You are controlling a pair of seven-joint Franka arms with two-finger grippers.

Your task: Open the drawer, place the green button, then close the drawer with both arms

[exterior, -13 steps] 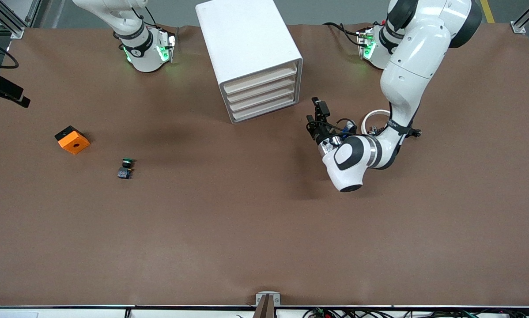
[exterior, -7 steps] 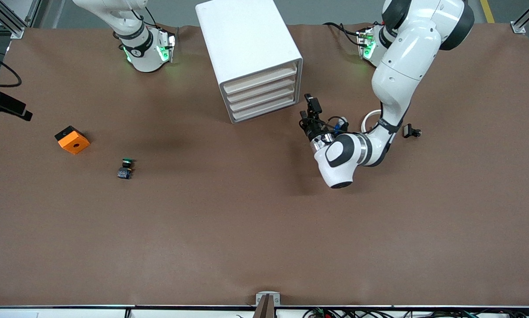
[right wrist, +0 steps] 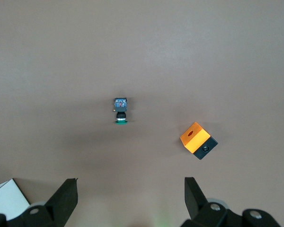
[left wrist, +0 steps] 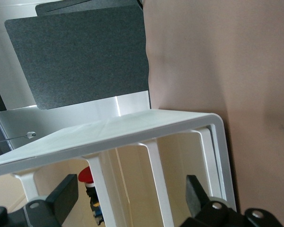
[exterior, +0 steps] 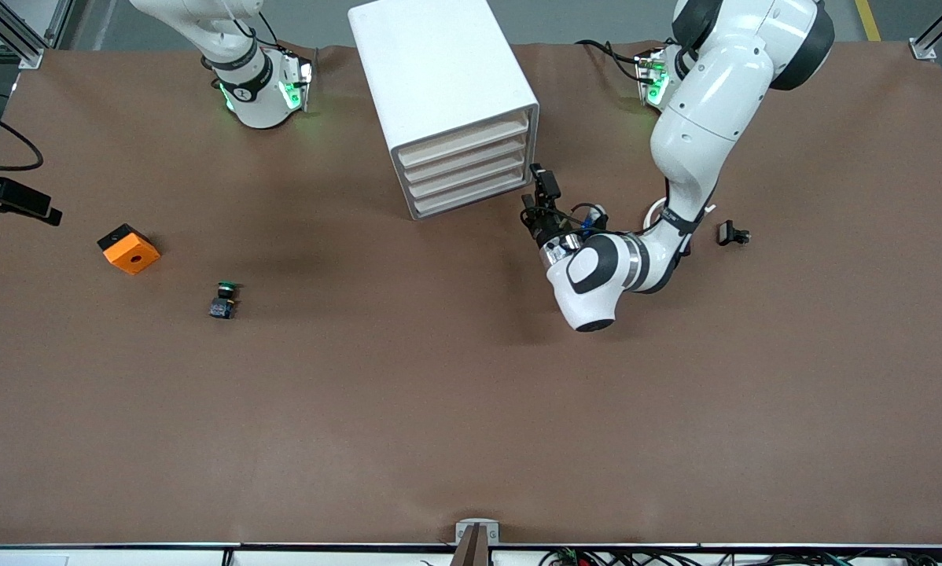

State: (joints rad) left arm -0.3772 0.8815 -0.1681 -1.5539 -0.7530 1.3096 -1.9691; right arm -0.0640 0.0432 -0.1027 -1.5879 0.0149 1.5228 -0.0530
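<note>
The white cabinet (exterior: 439, 86) stands near the arms' bases, and its four cream-fronted drawers (exterior: 465, 169) are all shut. My left gripper (exterior: 537, 193) is open and empty, just in front of the drawer fronts at the corner toward the left arm's end. In the left wrist view the left gripper (left wrist: 130, 191) faces the drawer fronts (left wrist: 180, 165) close up. The green-capped button (exterior: 223, 300) lies on the table toward the right arm's end. My right gripper (right wrist: 130, 189) is open and empty, high over the table, with the button (right wrist: 120, 110) below it.
An orange cube (exterior: 129, 249) with a hole lies beside the button, also in the right wrist view (right wrist: 198, 140). A white ring (exterior: 658, 211) and a small dark part (exterior: 729, 233) lie by the left arm. A red-capped switch (left wrist: 86, 176) shows through a gap in the cabinet.
My left gripper has moved toward the drawer fronts and now sits close to them. The button and the orange cube have not moved.
</note>
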